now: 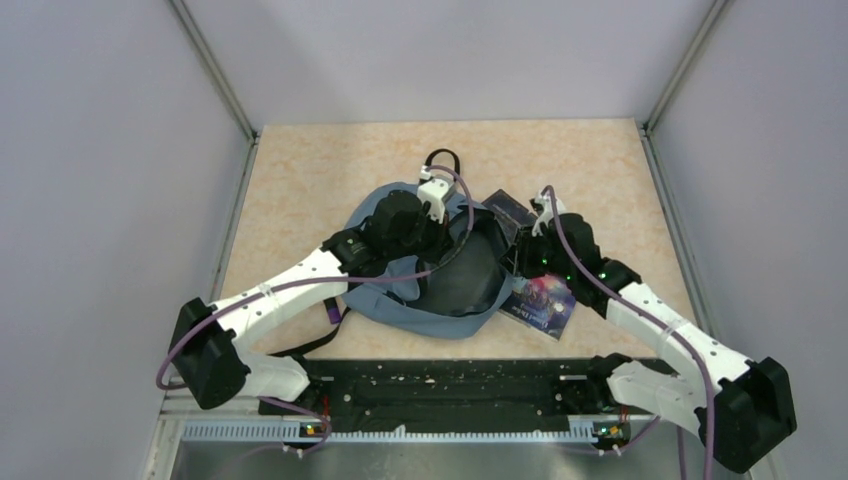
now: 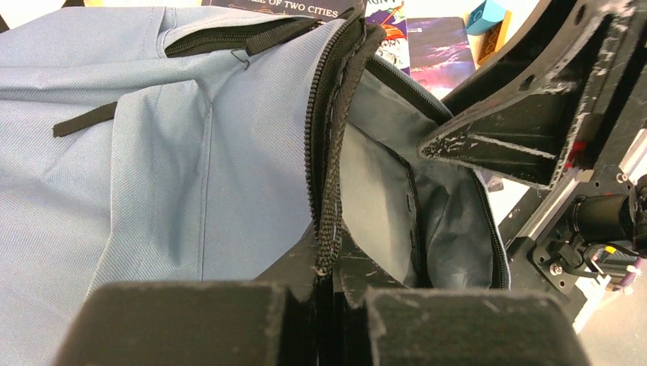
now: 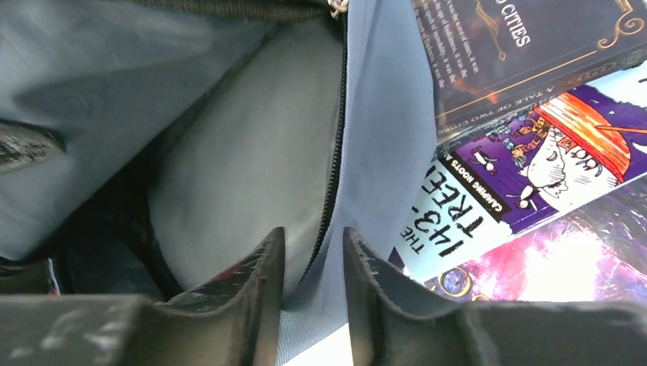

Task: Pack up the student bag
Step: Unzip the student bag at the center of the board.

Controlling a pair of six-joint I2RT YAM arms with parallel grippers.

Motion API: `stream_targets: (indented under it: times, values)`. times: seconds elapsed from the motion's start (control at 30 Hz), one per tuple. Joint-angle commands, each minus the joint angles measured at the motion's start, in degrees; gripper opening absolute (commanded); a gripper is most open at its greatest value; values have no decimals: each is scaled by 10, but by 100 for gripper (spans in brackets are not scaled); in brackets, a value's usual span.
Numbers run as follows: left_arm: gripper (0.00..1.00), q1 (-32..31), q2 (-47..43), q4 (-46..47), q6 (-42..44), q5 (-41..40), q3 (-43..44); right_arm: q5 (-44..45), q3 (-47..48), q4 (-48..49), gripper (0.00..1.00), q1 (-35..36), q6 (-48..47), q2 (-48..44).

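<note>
The student bag (image 1: pixel 432 312) is a grey-blue backpack lying flat in the middle of the table with its main compartment gaping open. My left gripper (image 1: pixel 443 222) is shut on the black zipper edge of the opening at its far left side; in the left wrist view it (image 2: pixel 329 265) pinches the zipper tape, with the bag (image 2: pixel 152 152) spread out to the left. My right gripper (image 1: pixel 520 247) is closing on the opposite rim; in the right wrist view it (image 3: pixel 314 245) has its fingers still open around the blue fabric edge (image 3: pixel 381 152) beside the zipper. The inside looks empty.
Books lie just right of the bag: a dark "A Tale of Two Cities" (image 3: pixel 526 46), a white and purple treehouse book (image 3: pixel 526 168) and a purple galaxy cover (image 1: pixel 543 300). A black strap (image 1: pixel 310 345) trails at the near left. Grey walls close in the table.
</note>
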Motion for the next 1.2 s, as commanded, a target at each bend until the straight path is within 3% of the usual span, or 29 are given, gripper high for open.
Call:
stream_targets:
  times: [0.0,0.1,0.13,0.23,0.47,0.9,1.17]
  values:
    - [0,2,-5,70,-12,-18,5,1,-6,0,25,12,21,16]
    - [0,10,-11,68,-10,-40,9,38,-14,-1,1,12,14,12]
    - [0,15,-14,65,-12,-51,12,51,-15,-4,0,12,10,9]
    - [0,37,-30,58,-15,-93,18,110,-15,-16,0,12,2,-1]
    - [0,140,-69,69,-32,-79,16,208,-47,-6,0,12,-13,-37]
    - [0,312,-65,72,-54,-59,32,250,-59,0,0,12,-19,-24]
    - [0,364,-24,32,-22,-99,93,270,-55,-7,0,11,-26,-38]
